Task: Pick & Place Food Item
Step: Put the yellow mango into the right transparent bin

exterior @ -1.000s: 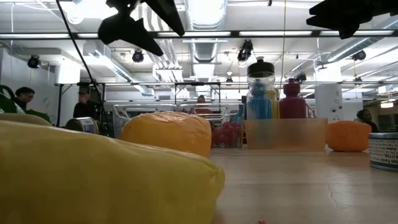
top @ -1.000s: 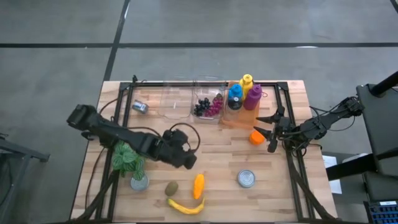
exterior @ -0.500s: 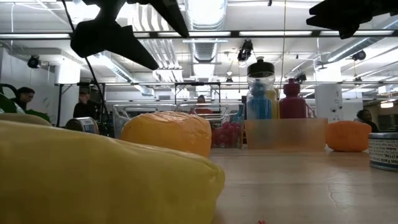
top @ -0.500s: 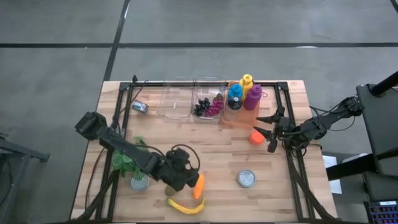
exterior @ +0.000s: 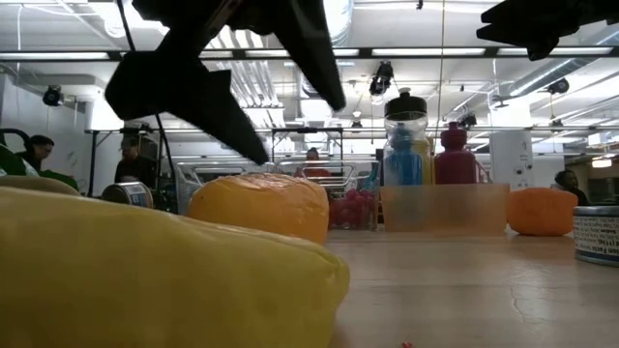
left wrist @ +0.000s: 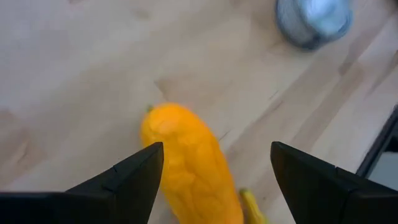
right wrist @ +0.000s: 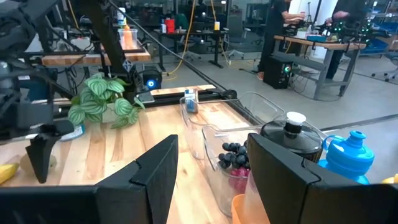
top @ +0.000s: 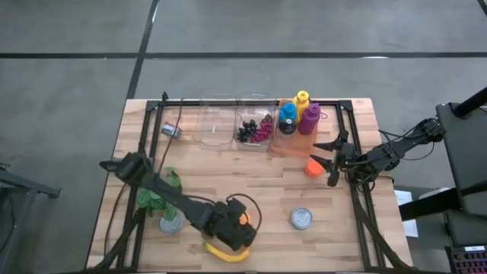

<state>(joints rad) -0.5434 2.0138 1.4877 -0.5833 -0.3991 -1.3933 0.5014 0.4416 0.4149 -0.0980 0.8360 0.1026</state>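
Moved since earlier: left arm has swung from the middle of the bench toward its near edge; right arm and the loose items are where they were.
Left pincer (top: 242, 232): over the orange pepper (top: 245, 219), fingers (left wrist: 127, 180) spread wide to either side of it, nothing held.
Orange pepper: lying on the bench (top: 335, 243) between the open fingers in the left wrist view; whether they touch it cannot be told.
Banana (top: 227, 253): on the bench just nearer the front edge than the pepper, partly under the left arm.
Tin can (top: 301, 219): upright, well apart from the pepper, toward the right arm's side.
Right pincer (top: 323, 155): waiting above the bench's right edge, fingers parted and empty, with a small orange fruit (top: 313, 167) just beside it.
Bottles (top: 298, 116): blue, yellow and purple, grouped at the far edge.
Clear container (top: 253, 122): beside the bottles, dark and red berries inside.
Potted plant (top: 158, 196): by the left arm, near the left edge.
Small can (top: 170, 130): on its side at the far left corner.
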